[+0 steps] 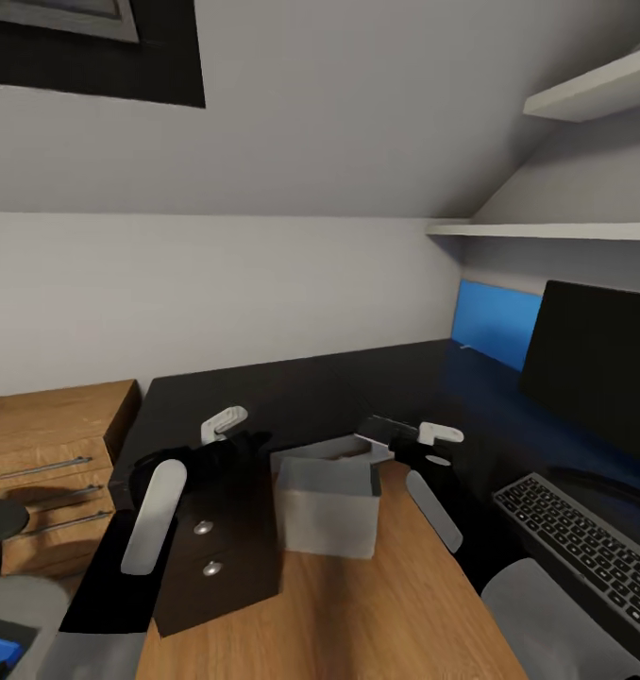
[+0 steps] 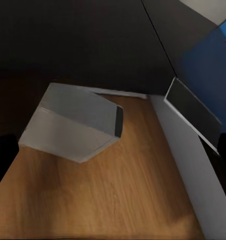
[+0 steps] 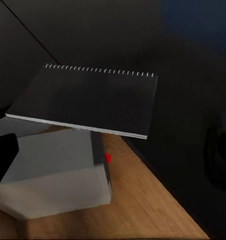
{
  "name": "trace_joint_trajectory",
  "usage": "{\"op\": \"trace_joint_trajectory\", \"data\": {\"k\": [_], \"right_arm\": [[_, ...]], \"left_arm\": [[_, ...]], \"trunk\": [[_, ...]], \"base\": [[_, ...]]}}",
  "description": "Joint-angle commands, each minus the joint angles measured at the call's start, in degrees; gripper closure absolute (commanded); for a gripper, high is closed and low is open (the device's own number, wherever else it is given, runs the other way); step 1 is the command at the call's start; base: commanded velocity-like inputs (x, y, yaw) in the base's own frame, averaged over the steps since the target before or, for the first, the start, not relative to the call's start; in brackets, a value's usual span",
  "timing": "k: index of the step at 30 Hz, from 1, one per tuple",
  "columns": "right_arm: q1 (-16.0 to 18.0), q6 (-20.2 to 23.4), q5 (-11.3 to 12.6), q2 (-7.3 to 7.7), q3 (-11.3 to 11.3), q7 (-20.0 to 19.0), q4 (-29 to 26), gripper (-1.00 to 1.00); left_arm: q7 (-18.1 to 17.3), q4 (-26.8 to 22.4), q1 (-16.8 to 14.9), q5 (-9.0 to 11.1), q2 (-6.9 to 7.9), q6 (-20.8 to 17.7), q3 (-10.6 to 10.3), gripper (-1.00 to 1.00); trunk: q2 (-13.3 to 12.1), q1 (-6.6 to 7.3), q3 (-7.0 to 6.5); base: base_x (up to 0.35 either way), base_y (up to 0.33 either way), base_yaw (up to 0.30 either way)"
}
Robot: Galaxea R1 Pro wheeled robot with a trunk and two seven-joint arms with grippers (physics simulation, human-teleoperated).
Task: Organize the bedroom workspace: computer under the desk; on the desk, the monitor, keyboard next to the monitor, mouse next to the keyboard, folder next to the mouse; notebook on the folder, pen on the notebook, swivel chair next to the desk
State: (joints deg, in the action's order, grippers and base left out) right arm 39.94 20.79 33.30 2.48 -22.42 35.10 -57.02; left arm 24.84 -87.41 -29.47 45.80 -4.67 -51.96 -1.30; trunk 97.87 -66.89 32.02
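The notebook (image 3: pixel 88 100) step seems in hand: the right end effector (image 1: pixel 395 439) is over it at the desk's edge, and next it must carry it right to the worktop (image 1: pixel 358 378) beside the keyboard (image 1: pixel 584 548); left end effector's opening I cannot tell

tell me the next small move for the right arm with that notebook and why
Probably carry the notebook rightward toward the keyboard: it rests on the desk, jutting over its edge, and the task wants it stacked there. A corner of the folder is visible on the chair.

Dim, flat render lighting, soft overall blur, faint shadow beside the grey box (image 2: pixel 73 122), no glare.
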Motion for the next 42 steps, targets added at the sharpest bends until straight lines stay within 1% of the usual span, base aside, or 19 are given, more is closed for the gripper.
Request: {"op": "trace_joint_trajectory", "data": {"k": [1, 8, 13, 18, 22, 27, 28, 29, 31, 32, 33, 35, 38, 39, 42], "right_arm": [[0.0, 0.2, 0.4, 0.09, -0.3, 0.5, -0.1, -1.0], [0.0, 0.3, 0.5, 0.03, -0.7, 0.4, 0.0, -1.0], [0.0, 0.2, 0.5, -0.01, -2.8, 0.3, 0.1, -1.0], [0.0, 0.2, 0.6, -0.02, -3.7, 0.2, 0.4, -1.0], [0.0, 0.1, 0.7, -0.2, -3.9, 0.1, 0.5, -1.0], [0.0, -0.3, 0.7, -0.86, -4.0, -0.2, 1.3, -1.0], [0.0, -0.9, 0.6, -1.03, -4.0, -0.5, 2.0, -1.0], [0.0, -2.5, 0.5, -1.16, -4.0, -1.0, 2.6, -1.0], [0.0, -2.8, 0.6, -1.16, -4.0, -1.1, 2.7, -1.0], [0.0, -2.9, 0.6, -1.16, -3.9, -1.2, 2.7, -1.0], [0.0, -3.0, 0.7, -1.12, -3.9, -1.2, 2.8, -1.0], [0.0, -3.1, 0.8, -1.05, -3.8, -1.2, 2.8, -1.0], [0.0, -3.1, 0.8, -1.06, -3.8, -1.2, 2.8, -1.0], [-0.1, -3.1, 0.9, -1.07, -3.8, -1.2, 2.7, -1.0], [-0.1, -3.1, 0.9, -1.12, -3.9, -1.2, 2.7, -1.0]], "left_arm": [[0.6, 0.0, -0.1, 0.6, -0.02, -0.1, 0.0, -1.0], [0.7, 0.0, -0.1, 0.7, -0.01, -0.1, 0.0, -1.0], [0.8, 0.0, -0.1, 0.6, -0.01, 0.0, 0.0, -1.0], [0.7, 0.0, -0.1, 0.6, -0.07, 0.1, -0.1, -1.0], [0.7, 0.0, -0.1, 0.6, -0.19, 0.0, -0.1, -1.0], [0.7, 0.0, -0.1, 0.5, -0.29, 0.0, -0.2, -1.0], [0.7, 0.0, -0.1, 0.5, -0.31, 0.1, -0.6, -1.0], [0.7, 0.3, -0.1, 0.5, -0.21, 0.2, -1.3, -1.0], [0.8, 1.8, -0.1, 0.3, -0.12, 0.3, -1.4, -1.0], [0.8, 3.3, -0.1, 0.0, -0.07, 0.4, -1.4, -1.0], [1.0, 7.5, -0.1, -1.6, -0.02, 0.6, -1.5, -1.0], [1.0, 13.0, 0.1, -4.7, -0.15, 1.2, -1.7, -1.0], [0.9, 16.1, 0.8, -6.4, -0.28, 2.9, -2.0, -1.0], [0.9, 17.7, 1.9, -7.1, -0.33, 4.9, -2.4, -1.0], [0.8, 19.2, 3.6, -7.7, -0.38, 9.1, -3.4, -1.0]], "trunk": [[0.0, 0.04, 0.04], [0.0, 0.04, -0.03], [0.0, 0.04, -0.04], [0.0, 0.04, -0.04], [0.0, 0.04, -0.04], [0.0, 0.04, -0.04], [0.0, 0.04, -0.04], [0.4, -0.18, 0.14], [1.2, -0.62, 0.49], [1.6, -0.84, 0.67], [2.0, -1.06, 0.85], [2.8, -1.5, 1.21], [4.0, -2.16, 1.75], [4.4, -2.38, 1.93], [5.7, -3.04, 2.47]], "base": [[-0.311, -0.181, 0.25], [-0.299, -0.194, 0.261], [-0.287, -0.197, 0.267], [-0.241, -0.152, 0.27], [-0.092, -0.052, 0.17], [-0.024, -0.013, 0.046], [-0.006, -0.004, 0.012], [-0.001, -0.001, 0.003], [-0.001, 0.0, 0.001], [0.0, 0.0, 0.0], [0.0, 0.0, 0.0], [0.0, 0.0, 0.0], [0.0, 0.0, 0.0], [0.0, 0.0, 0.0], [0.0, 0.0, 0.0]]}}
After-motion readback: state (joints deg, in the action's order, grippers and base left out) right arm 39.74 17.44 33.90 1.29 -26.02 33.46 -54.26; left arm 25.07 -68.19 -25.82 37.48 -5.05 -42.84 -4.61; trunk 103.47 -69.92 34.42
